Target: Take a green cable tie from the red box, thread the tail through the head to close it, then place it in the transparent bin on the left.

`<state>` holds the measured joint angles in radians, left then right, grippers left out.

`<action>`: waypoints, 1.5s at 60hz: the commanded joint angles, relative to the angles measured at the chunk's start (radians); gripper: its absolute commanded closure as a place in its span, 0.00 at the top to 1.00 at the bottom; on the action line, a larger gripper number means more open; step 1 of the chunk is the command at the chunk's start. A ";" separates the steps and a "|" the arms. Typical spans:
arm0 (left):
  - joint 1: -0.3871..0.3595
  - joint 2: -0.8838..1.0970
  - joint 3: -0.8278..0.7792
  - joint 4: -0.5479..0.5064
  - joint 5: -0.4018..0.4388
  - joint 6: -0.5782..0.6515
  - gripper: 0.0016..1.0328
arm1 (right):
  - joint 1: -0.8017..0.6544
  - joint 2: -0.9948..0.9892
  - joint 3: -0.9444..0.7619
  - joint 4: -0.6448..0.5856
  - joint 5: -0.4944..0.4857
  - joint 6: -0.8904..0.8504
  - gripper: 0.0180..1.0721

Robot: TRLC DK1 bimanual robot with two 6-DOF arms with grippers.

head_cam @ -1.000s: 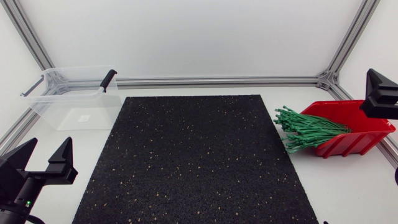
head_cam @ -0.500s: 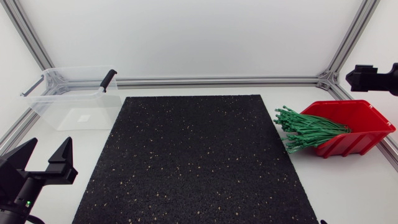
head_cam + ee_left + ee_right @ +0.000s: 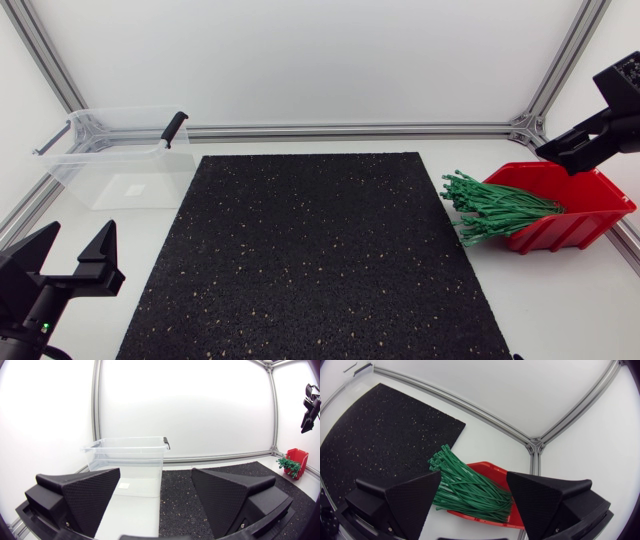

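A bundle of green cable ties sticks out of the red box at the table's right. The transparent bin stands at the back left. My right gripper hangs above the box's back edge. In the right wrist view it stands open above the ties and the red box, touching neither. My left gripper is open over the front left corner with nothing in it. In the left wrist view it faces the bin.
A black speckled mat covers the middle of the table. Aluminium frame rails run along the back edge and up the corners. A black-handled clip sits on the bin's rim.
My right arm has swung in over the red box and tilted its gripper down toward the ties. The left arm, bin and ties have not moved.
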<state>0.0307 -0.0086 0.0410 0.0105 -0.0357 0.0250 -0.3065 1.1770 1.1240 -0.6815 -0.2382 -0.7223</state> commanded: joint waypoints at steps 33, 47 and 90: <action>0.000 -0.005 -0.041 -0.012 -0.007 -0.020 0.96 | -0.016 -0.002 -0.171 -0.208 -0.007 -0.766 0.92; -0.002 -0.005 -0.041 -0.014 -0.007 -0.020 0.96 | 0.026 -0.027 -0.273 -0.208 0.053 -0.856 0.89; -0.008 -0.005 -0.039 -0.017 -0.007 -0.020 0.96 | 0.055 0.061 -0.388 0.011 0.120 -0.876 0.68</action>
<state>0.0296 -0.0086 0.0410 0.0101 -0.0357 0.0250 -0.2562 1.2137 0.7624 -0.6731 -0.1253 -1.5585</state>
